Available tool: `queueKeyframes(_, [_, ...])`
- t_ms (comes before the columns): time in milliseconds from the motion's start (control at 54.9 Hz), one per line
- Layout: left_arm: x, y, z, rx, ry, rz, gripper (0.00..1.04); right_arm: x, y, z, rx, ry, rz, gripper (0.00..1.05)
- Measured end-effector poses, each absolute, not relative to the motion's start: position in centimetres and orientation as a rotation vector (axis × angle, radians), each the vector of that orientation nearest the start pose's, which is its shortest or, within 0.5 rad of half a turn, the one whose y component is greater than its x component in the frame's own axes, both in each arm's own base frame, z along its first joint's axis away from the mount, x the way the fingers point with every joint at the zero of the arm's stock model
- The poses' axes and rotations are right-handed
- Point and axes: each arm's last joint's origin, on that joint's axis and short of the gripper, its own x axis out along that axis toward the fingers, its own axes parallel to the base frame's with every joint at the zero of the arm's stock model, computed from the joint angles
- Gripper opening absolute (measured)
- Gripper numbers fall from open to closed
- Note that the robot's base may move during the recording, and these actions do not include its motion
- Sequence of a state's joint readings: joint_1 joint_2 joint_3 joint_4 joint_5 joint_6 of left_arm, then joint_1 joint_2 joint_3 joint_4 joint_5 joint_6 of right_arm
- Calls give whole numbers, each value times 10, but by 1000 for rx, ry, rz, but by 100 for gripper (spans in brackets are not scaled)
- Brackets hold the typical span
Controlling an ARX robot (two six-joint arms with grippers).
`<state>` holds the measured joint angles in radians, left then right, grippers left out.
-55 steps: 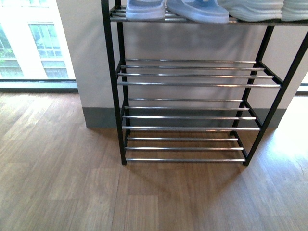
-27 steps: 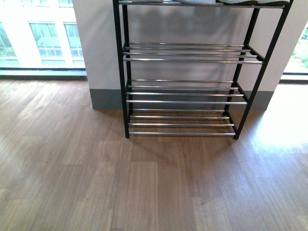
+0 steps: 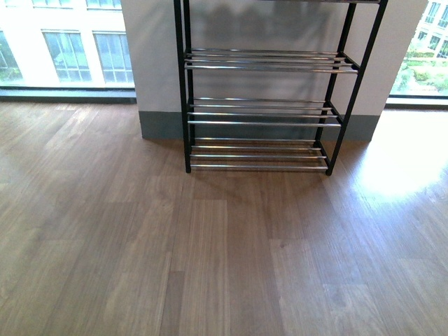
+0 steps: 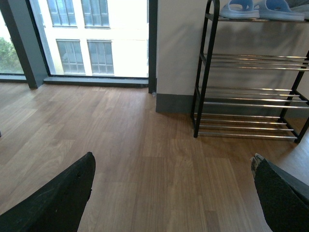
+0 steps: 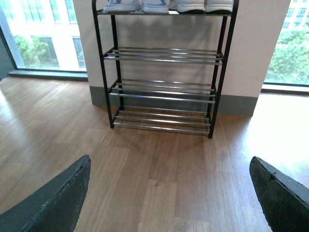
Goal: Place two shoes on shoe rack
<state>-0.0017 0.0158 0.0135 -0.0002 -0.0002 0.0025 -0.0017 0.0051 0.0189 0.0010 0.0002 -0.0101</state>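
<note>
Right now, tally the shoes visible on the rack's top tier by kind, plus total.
Light-blue slides: 2
Grey sneakers: 2
Total: 4, all on the top tier of the shoe rack; the three lower tiers hold nothing.

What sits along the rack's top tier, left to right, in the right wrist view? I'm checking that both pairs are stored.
Light-blue slides → white-soled sneakers, side by side on the shoe rack's top tier.

My left gripper (image 4: 174,193) hangs with its fingers (image 4: 63,198) spread wide, holding nothing. My right gripper (image 5: 169,195) is likewise spread wide and bare.
</note>
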Motion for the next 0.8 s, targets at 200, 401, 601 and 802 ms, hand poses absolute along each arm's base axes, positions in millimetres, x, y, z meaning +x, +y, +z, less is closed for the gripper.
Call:
queueKeyframes(200, [98, 0, 167, 2, 3, -2, 95, 97, 0, 170, -10, -15, -2, 95])
queueKeyframes(401, [98, 0, 167, 2, 2, -2, 95, 97, 0, 170, -10, -15, -2, 95])
queueKeyframes(601, [98, 0, 167, 2, 2, -2, 95, 97, 0, 170, -10, -15, -2, 95])
queueKeyframes(802, [98, 0, 167, 2, 3, -2, 95, 97, 0, 170, -10, -15, -2, 95])
